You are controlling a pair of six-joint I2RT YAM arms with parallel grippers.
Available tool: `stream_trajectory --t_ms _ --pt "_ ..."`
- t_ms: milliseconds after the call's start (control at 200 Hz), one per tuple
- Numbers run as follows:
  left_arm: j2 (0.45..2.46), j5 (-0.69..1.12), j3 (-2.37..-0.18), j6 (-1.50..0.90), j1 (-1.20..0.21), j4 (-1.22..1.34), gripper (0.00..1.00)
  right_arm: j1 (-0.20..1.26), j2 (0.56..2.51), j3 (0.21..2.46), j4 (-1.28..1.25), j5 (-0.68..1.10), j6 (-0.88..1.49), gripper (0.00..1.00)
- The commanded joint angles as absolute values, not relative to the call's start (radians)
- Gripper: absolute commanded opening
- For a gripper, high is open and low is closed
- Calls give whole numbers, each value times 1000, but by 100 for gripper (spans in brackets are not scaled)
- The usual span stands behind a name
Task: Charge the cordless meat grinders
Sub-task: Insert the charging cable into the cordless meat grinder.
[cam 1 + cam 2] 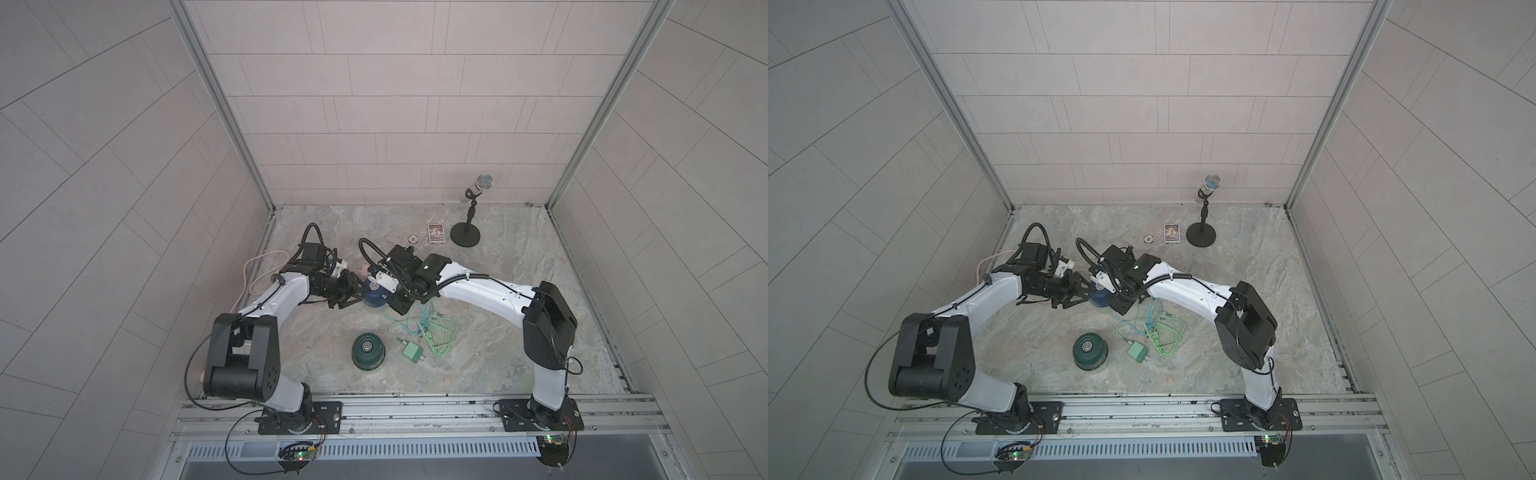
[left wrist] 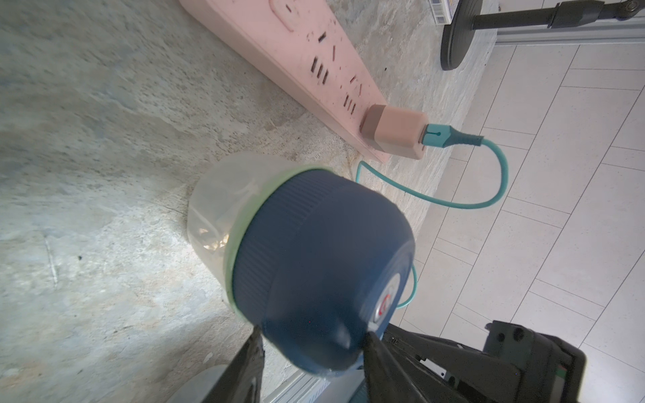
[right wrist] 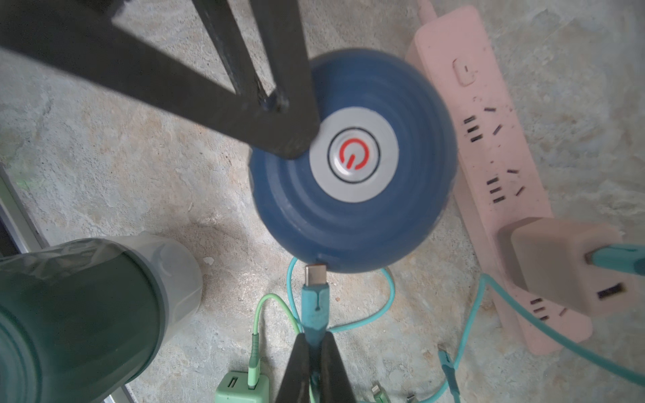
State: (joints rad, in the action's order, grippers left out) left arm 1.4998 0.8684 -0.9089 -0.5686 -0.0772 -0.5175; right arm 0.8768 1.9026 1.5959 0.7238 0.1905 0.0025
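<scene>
Right gripper (image 3: 316, 335), pinching the teal plug (image 3: 316, 303), holds it in line with the port on the blue grinder (image 3: 349, 226) directly ahead, tip at the opening, while the left gripper (image 2: 310, 343) clasps that grinder beside the strip (image 3: 488, 157).

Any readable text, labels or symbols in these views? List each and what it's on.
Red power symbol, no words: on the silver button of the blue grinder.
Card box by the mic stand: print too small to read.
Barcode label in the left wrist view: blurred and cut off.
Power strip switch: faint mark, unreadable.
Nothing else legible.
</scene>
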Motion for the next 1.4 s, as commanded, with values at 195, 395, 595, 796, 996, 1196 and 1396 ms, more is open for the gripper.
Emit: stream_trajectory --t_ms 195,395,595,796,996,1196,1396 --pt "1522 802 -872 -554 -86 -578 48 905 1925 1640 767 55 -27 4" --pt "1525 801 -871 -552 -85 -575 47 907 1937 1650 791 17 -38 4" --pt "1524 805 -871 -555 -85 -572 47 917 1964 1678 816 -1 -52 4" --pt "1523 805 -864 -563 -89 -571 47 937 1977 1706 821 -29 -46 4" --pt "1514 811 -848 -587 -103 -544 47 943 2007 1785 887 -34 26 4" --pt "1516 816 -842 -592 -118 -537 47 943 2032 1827 904 -10 51 4" --pt "1511 822 -832 -604 -132 -522 47 943 2050 1860 893 3 97 4"
